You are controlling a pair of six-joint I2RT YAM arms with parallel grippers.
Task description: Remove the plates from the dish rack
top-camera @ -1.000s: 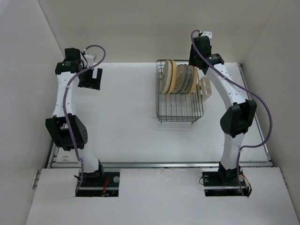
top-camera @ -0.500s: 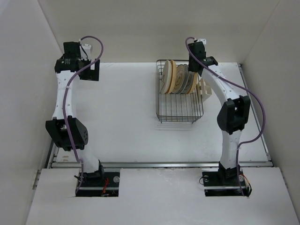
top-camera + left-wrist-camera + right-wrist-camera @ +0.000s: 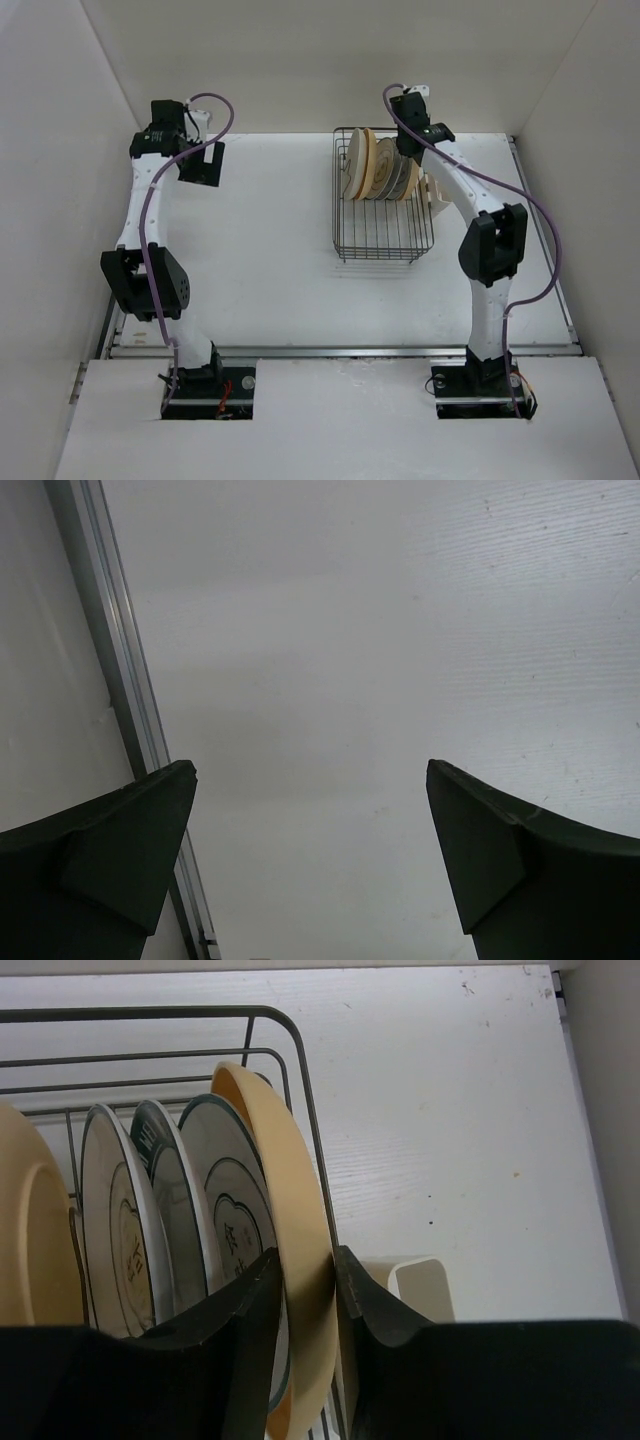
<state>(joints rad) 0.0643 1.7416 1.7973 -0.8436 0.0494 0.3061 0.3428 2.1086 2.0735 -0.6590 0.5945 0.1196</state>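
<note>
The dish rack [image 3: 385, 245] stands at the back right of the table with several plates [image 3: 378, 168] upright in it. In the right wrist view its wire rim [image 3: 150, 1012] frames white plates with dark rims [image 3: 225, 1210] and a cream plate [image 3: 30, 1240] at the left. My right gripper [image 3: 410, 135] [image 3: 305, 1270] is shut on the rim of the yellow-orange plate [image 3: 290, 1180] at the rack's right end, one finger on each face. My left gripper [image 3: 205, 165] [image 3: 310, 810] is open and empty above the table's far left.
The cream cup holder [image 3: 437, 195] [image 3: 425, 1285] hangs on the rack's right side, just beside my right fingers. A metal rail [image 3: 130, 710] runs along the table's left edge under the left gripper. White walls enclose the table at the back and sides.
My right gripper has moved down onto the rack's rightmost plate. My left gripper has barely moved at the far left.
</note>
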